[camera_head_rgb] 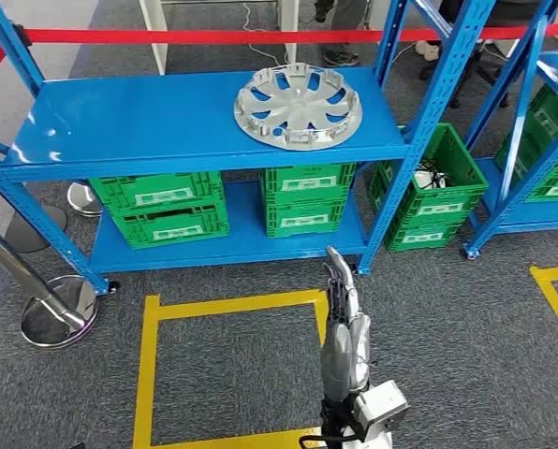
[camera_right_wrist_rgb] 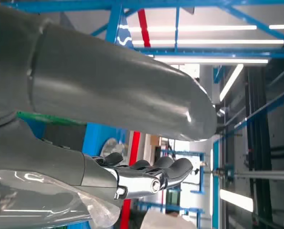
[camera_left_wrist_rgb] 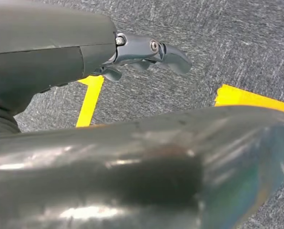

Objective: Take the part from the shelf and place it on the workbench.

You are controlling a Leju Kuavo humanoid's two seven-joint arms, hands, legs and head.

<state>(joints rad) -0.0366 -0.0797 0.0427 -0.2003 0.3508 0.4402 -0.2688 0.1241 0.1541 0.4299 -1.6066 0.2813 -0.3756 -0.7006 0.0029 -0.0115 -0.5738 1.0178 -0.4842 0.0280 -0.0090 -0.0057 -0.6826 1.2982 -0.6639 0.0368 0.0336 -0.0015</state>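
One part (camera_head_rgb: 298, 106) — several green crates (camera_head_rgb: 159, 207)

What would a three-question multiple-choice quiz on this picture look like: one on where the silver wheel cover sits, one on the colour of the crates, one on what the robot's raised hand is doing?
1. Where is the wheel cover?
A. On the top board of the blue shelf
B. Inside a crate
C. On the carpet

2. What colour are the crates under that board?
A. Red
B. Green
C. Yellow

3. What is the right hand doing?
A. Holding the wheel cover
B. Pressing on a crate
C. Holding nothing, fingers stretched out

Answers: 1 A, the cover lies flat on the upper board. 2 B, every crate under and beside the shelf is green. 3 C, the hand is raised above the carpet in front of the shelf, fingers straight, nothing in it.
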